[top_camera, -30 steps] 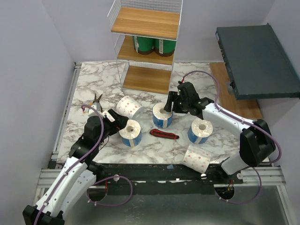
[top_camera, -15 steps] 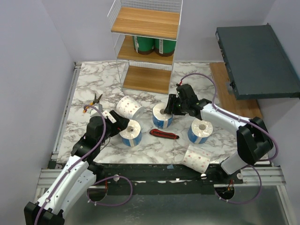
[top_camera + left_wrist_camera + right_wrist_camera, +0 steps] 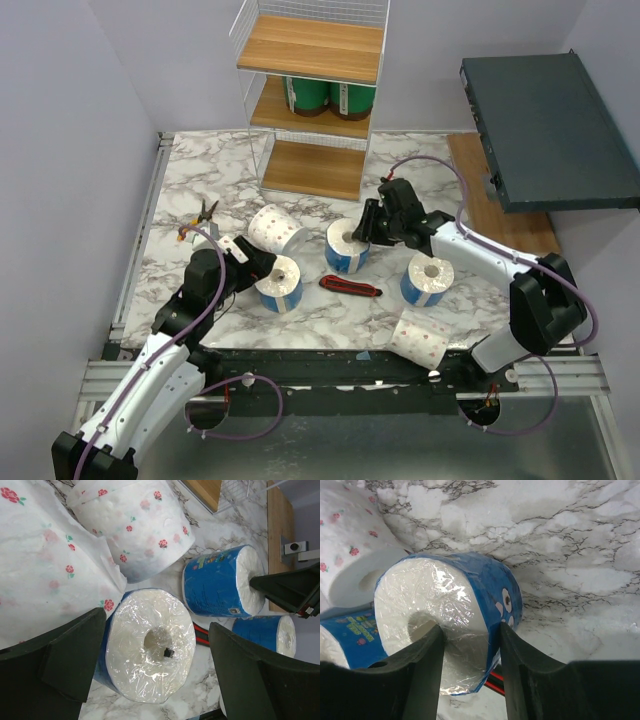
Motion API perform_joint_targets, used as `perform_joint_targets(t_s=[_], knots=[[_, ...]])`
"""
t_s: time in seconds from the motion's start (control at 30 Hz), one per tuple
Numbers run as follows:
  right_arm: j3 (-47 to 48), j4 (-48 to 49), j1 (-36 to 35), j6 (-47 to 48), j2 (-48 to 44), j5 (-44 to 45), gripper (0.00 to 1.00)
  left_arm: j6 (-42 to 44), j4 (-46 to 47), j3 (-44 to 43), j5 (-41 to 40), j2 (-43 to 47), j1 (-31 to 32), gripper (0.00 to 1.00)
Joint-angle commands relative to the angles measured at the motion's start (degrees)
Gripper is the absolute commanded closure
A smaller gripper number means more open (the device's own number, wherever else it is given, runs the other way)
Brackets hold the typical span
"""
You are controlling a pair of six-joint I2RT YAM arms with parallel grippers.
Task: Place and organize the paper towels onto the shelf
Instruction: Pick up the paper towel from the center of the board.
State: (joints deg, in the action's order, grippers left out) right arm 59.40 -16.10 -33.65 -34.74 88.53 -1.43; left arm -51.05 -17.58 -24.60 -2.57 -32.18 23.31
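My left gripper [image 3: 262, 268] is open, its fingers on either side of an upright blue-wrapped paper towel roll [image 3: 278, 283], seen end-on in the left wrist view [image 3: 150, 650]. My right gripper [image 3: 362, 228] is shut on the wall of a second blue roll [image 3: 346, 246], with one finger in the core and the other outside [image 3: 465, 595]. A third blue roll [image 3: 428, 279] stands to the right. White dotted rolls lie behind the left gripper [image 3: 272, 228] and at the front edge [image 3: 420, 338]. The shelf [image 3: 312, 48] stands at the back with two green rolls [image 3: 328, 96] on its middle tier.
A red-and-black utility knife [image 3: 350, 287] lies between the blue rolls. Yellow-handled pliers [image 3: 200, 215] lie at the left. A dark grey-green slab [image 3: 545, 130] sits at the right over a wooden board [image 3: 490, 205]. The table's metal rail [image 3: 140, 230] runs along the left.
My right gripper has shifted slightly at the middle blue roll. My left gripper has stayed in place around its blue roll. No roll has moved.
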Motion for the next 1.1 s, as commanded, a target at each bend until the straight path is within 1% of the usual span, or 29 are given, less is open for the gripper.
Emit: perform_joint_targets(t_s=[0.0,0.2,0.33,0.4,0.67,0.7,0.83,1.07], knots=[[2.7,1.8,0.0,-6.2,-3.9,3.7,0.69,-0.6,1.0,1.0,1.5,0.5,-0.3,0.09],[6.5,3.6,0.0,-15.3,-0.6,6.0,0.71,-0.9,1.2,1.3,2.1,1.2,-0.3,0.09],[8.3,5.6,0.0,-22.0,2.3,10.5,0.85,-1.2,1.3,1.6,2.4,2.1,-0.3,0.09],[8.9,7.1,0.0,-24.7,3.5,12.0,0.89,-1.2,1.2,1.6,2.5,2.4,-0.3,0.09],[12.6,10.8,0.0,-33.4,8.7,19.2,0.92,-1.3,2.0,1.7,2.6,2.0,-0.3,0.09],[13.0,11.2,0.0,-34.3,9.4,19.9,0.92,-1.3,2.3,1.8,3.7,1.9,-0.3,0.09],[14.4,14.5,0.0,-36.4,12.1,21.9,0.92,-1.4,3.1,2.2,4.4,1.1,-0.3,0.09],[17.7,15.3,0.0,-37.3,16.2,23.1,0.92,-0.8,3.2,1.9,4.2,1.2,-0.3,0.09]])
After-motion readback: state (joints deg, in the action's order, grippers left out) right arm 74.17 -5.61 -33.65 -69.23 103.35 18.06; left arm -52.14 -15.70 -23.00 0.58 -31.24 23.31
